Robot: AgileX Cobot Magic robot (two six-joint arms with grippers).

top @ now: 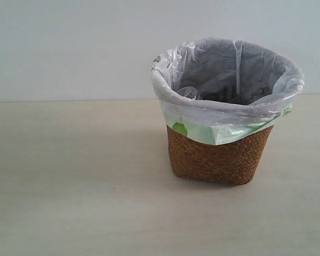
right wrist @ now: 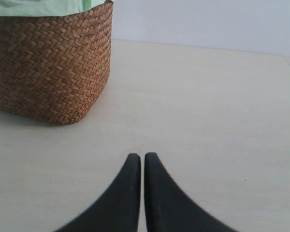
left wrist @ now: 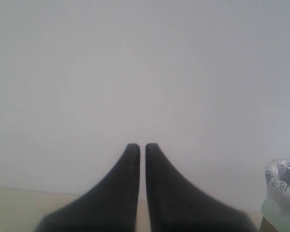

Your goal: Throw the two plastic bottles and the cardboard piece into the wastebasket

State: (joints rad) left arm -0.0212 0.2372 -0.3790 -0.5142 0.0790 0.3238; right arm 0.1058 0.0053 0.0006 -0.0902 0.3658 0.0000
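Brown woven, bag-lined wastebasket (top: 218,157) stands upright.

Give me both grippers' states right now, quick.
Left gripper: closed, holding nothing.
Right gripper: closed, holding nothing.

The tabletop (top: 69,186) is a pale, cream-coloured surface with a faint grain; it meets a plain light wall (top: 69,48) at its far edge; the wastebasket (top: 218,157) stands directly on it, upright, right of the middle in the exterior view; its brown woven base rests flat on the surface; a white and light-green bag (top: 226,128) folds over its rim.
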